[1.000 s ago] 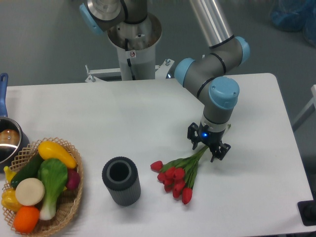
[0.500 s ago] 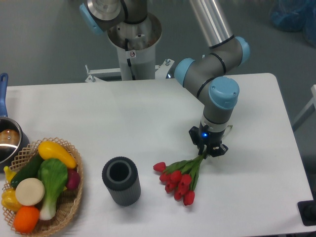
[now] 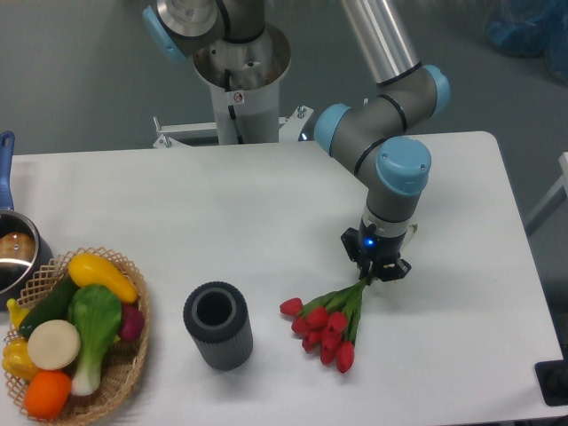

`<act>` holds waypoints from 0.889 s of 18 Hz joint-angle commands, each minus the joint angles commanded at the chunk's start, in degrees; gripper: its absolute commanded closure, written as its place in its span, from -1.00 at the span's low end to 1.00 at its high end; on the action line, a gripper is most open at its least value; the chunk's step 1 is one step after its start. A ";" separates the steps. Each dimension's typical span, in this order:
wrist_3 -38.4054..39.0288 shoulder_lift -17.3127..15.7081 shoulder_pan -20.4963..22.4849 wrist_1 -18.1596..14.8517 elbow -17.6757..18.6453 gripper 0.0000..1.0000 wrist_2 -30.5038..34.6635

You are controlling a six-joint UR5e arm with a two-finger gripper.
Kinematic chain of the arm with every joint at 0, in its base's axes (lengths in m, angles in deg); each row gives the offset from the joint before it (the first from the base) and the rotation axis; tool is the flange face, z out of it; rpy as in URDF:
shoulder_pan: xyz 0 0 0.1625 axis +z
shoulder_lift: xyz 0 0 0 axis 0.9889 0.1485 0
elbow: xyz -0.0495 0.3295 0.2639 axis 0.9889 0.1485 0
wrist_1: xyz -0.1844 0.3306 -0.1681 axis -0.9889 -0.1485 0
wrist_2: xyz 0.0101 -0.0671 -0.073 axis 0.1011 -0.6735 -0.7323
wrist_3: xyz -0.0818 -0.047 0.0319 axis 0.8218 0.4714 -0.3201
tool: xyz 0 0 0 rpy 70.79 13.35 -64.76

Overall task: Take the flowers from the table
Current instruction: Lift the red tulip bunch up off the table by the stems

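fingers (image 3: 374,269) clamping flowers (image 3: 326,325), no legible writing

The large white bench (image 3: 222,222) with rounded corners carries a woven wicker basket (image 3: 133,355) of vegetables at the left edge, a dark ribbed cylindrical cup (image 3: 218,327) beside it, and a steel pot (image 3: 16,257).

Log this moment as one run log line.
phase: grasp | gripper: shut on flowers at stems | buds: low over table, contact unclear | nearby: dark cylinder
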 joint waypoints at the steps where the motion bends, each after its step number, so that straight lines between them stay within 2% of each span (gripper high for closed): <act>1: 0.18 -0.44 -0.09 0.00 -0.70 0.85 -0.17; 6: 3.34 -2.55 -0.09 0.00 -2.55 0.85 -5.35; 13: 10.89 -3.08 -0.26 0.09 -9.93 0.85 -14.67; 16: 12.30 -3.78 -0.09 0.09 -11.78 0.85 -18.36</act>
